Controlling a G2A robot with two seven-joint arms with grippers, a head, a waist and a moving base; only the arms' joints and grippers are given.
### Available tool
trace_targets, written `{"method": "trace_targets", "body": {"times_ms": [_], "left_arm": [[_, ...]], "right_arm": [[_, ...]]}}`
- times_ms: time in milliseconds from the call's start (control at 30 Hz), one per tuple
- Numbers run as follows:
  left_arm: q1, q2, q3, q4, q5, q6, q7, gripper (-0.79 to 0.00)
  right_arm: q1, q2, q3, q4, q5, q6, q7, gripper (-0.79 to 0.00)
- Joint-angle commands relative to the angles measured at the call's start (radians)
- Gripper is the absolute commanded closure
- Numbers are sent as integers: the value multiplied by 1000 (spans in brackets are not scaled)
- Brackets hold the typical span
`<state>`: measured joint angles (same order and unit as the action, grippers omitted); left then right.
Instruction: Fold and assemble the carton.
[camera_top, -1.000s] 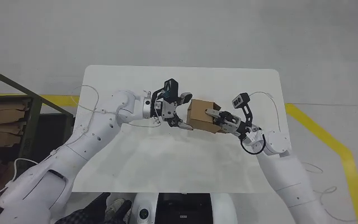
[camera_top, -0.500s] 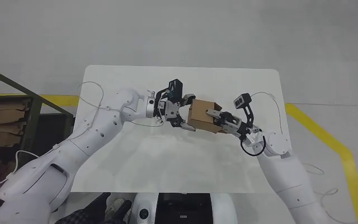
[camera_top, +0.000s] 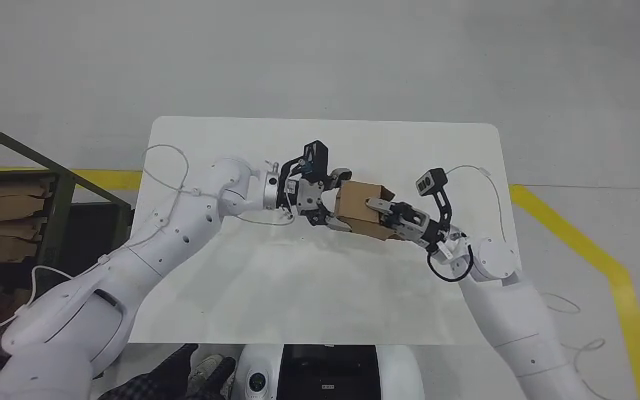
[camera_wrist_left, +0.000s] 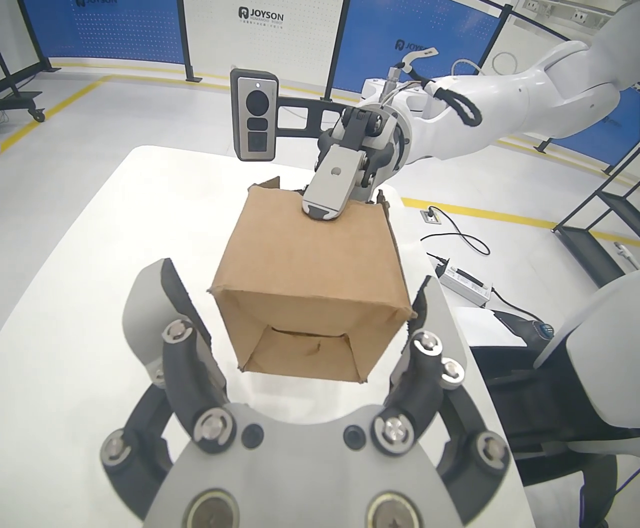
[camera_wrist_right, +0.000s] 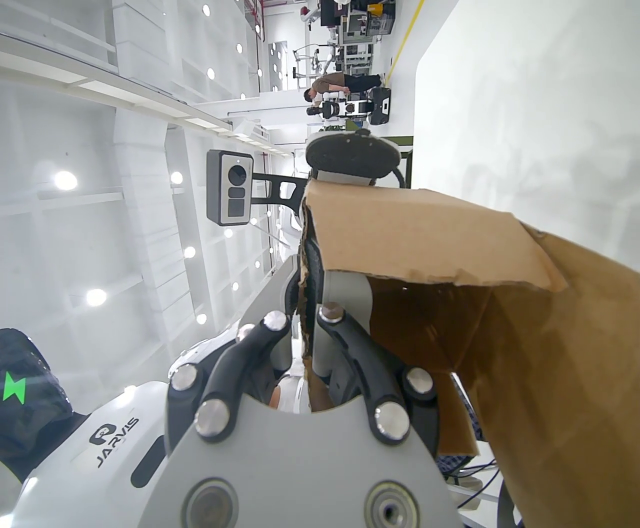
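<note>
The brown carton (camera_top: 362, 205) lies on its side over the middle of the white tabletop (camera_top: 250, 290), between the two arms. The right end effector (camera_wrist_right: 312, 300) is clenched on the wall at one end of the carton, with one finger on the outside and one on the inside. The left end effector (camera_wrist_left: 294, 275) is at the other, open end, its fingers (camera_wrist_left: 165, 295) spread wide with one on each side of the carton, gripping nothing.
</note>
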<state>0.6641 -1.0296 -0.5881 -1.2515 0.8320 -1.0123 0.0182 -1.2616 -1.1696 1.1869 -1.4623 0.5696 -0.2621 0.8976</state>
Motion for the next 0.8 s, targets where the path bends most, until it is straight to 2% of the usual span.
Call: {"method": "trace_targets", "body": {"times_ms": [0, 133, 200, 267, 333, 400, 467, 600, 633, 667, 700, 767], "left_arm": [[0, -2, 2, 1, -1, 0, -1, -748], [1, -6, 7, 5, -4, 0, -3, -662], [1, -7, 9, 6, -4, 0, -3, -579], [0, -8, 9, 7, -4, 0, -4, -539], [0, -8, 9, 9, -7, 0, -4, -453], [1, -8, 8, 12, -10, 0, -5, -409], [1, -8, 8, 13, -11, 0, -6, -388], [3, -7, 8, 14, -23, 0, -10, -394], [3, -7, 9, 14, -25, 0, -12, -400], [2, -7, 9, 13, -27, 0, -13, -397], [3, -7, 9, 13, -30, 0, -13, -400], [3, -6, 10, 15, -32, 0, -16, -400]], "right_arm": [[-1, 0, -1, -3, -4, 0, -1, 0], [-2, -1, -4, -6, -10, 4, -3, 0], [-2, -1, -6, -8, -12, 6, -3, 0], [-1, -1, -6, -8, -12, 4, -3, 0], [-1, -1, -6, -8, -12, 4, -3, 0], [-1, -2, -6, -7, -12, 4, -3, 0], [-1, -2, -6, -6, -12, 5, -3, 0], [0, -3, -7, -6, -9, 6, -5, 0], [1, -3, -7, -5, -9, 6, -6, -25], [1, -3, -7, -4, -9, 6, -7, -234], [2, -3, -7, -3, -8, 7, -9, -339], [3, -4, -6, -2, -5, 7, -10, -416]]}}
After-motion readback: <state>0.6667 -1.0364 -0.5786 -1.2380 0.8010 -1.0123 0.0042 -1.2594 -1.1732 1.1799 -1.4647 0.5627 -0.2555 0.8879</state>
